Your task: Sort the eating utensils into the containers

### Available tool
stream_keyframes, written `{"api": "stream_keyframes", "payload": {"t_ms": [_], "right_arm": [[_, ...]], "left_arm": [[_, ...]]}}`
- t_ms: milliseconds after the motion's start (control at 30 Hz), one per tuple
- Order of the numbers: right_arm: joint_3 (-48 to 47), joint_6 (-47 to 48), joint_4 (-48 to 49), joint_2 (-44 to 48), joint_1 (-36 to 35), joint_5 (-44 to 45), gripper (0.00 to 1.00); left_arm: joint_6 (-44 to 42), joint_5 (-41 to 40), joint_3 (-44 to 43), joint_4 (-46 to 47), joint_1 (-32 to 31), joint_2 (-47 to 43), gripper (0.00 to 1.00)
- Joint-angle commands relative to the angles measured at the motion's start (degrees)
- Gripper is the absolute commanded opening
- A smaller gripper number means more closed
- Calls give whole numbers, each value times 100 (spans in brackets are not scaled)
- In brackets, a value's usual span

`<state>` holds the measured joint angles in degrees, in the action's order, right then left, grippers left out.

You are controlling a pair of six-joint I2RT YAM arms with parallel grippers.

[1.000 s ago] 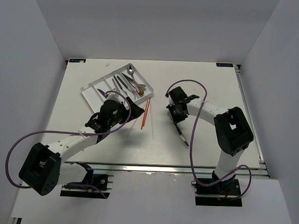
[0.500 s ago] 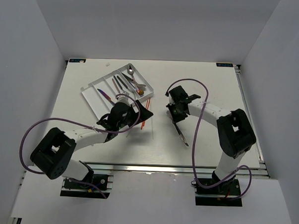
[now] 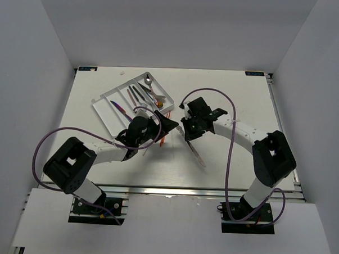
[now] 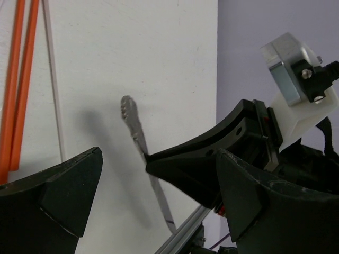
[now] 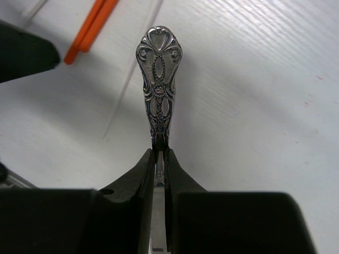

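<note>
My right gripper (image 3: 186, 133) is shut on a silver utensil with an ornate handle (image 5: 159, 74) and holds it above the table; its long end (image 3: 197, 155) trails toward the front. My left gripper (image 3: 168, 124) is open and empty, just left of the right gripper. In the left wrist view its fingers (image 4: 58, 201) frame the held utensil (image 4: 139, 140). Two orange chopsticks (image 4: 18, 79) and a pale chopstick (image 4: 53, 90) lie on the table below it. The white tray (image 3: 105, 114) at the back left holds several silver and iridescent utensils (image 3: 143, 94).
The orange chopsticks (image 5: 90, 26) and pale chopstick (image 5: 132, 69) lie beside the tray, under the left gripper. The arms nearly meet at mid-table. The metal rail of the table's front edge (image 3: 167, 190) runs along the bottom.
My left gripper has swung right, from beside the tray to over the chopsticks. My right gripper has moved left with the silver utensil, so the two grippers are now close together.
</note>
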<state>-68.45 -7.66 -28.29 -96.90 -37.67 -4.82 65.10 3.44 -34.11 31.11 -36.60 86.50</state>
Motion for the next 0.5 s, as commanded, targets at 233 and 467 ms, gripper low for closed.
{"api": "stream_keyframes", "payload": {"t_ms": [233,467], "right_arm": [[-389,-297,439,312,-197,-432,0],[-415,-385,588,426,-276,-659,0]], "left_arm": [[451,-36,-26,115,-75,-63,94],[424,-177,-26,-141,-75,-151,89]]}}
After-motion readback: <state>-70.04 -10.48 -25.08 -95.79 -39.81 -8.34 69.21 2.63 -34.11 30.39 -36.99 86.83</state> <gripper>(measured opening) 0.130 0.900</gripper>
